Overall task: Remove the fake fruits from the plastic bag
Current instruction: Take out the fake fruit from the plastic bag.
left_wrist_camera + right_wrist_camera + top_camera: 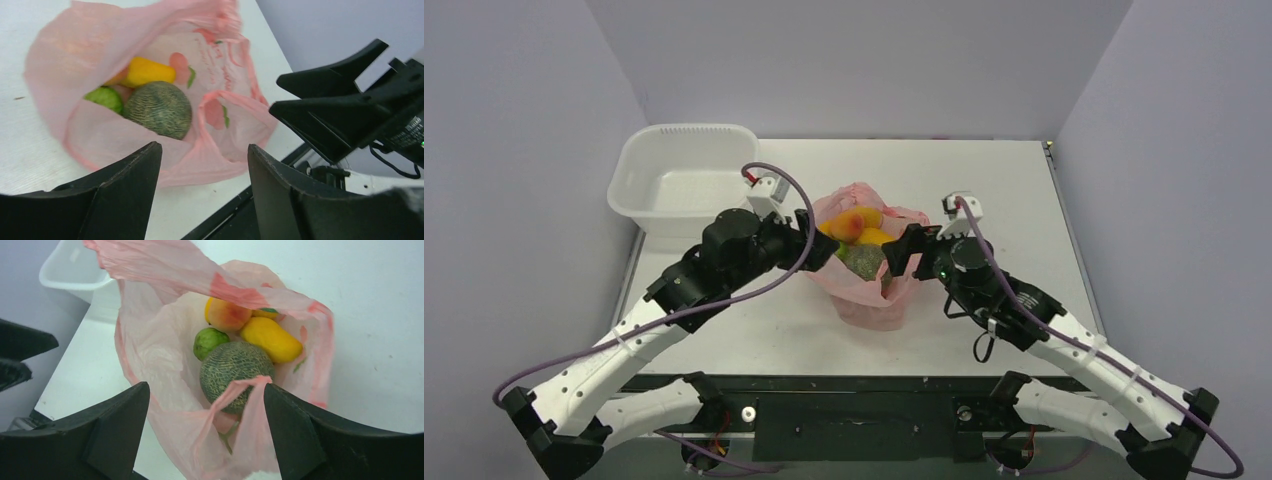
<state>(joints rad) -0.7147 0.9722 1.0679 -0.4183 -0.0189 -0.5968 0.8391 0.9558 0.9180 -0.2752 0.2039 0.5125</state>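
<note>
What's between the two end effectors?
The open pink bag, fruits inside it, lies between the left end effector and the right end effector, clearest in the top view.

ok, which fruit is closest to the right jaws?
The dark green netted melon, the biggest piece, under the handle loop of the pink bag. The lime-green piece, yellow piece and orange piece lie beyond it.
</note>
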